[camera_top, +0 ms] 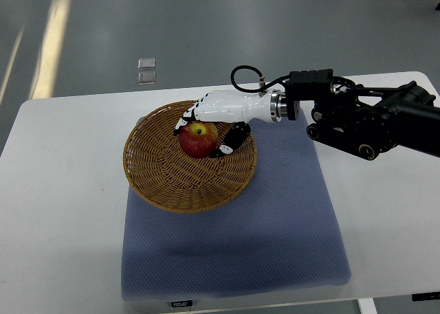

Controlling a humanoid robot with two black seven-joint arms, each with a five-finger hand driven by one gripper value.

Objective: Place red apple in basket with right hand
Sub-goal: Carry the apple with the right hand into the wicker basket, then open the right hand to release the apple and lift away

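Below, you see a white table (62, 211) on a grey floor (206, 25), its blue mat (275, 238) carrying the wicker basket (172, 187), where your right hand (216, 118) curls its fingers (230, 141) around the red apple (198, 139) in the basket's bowl.

Red-yellow apple (199, 140), tan woven basket (172, 183), blue dotted mat (275, 231).

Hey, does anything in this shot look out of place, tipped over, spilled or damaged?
Nothing stands out. The wicker basket sits flat on the blue mat, partly overhanging its left edge onto the white table. The red apple is inside it, with the right robot hand around it.
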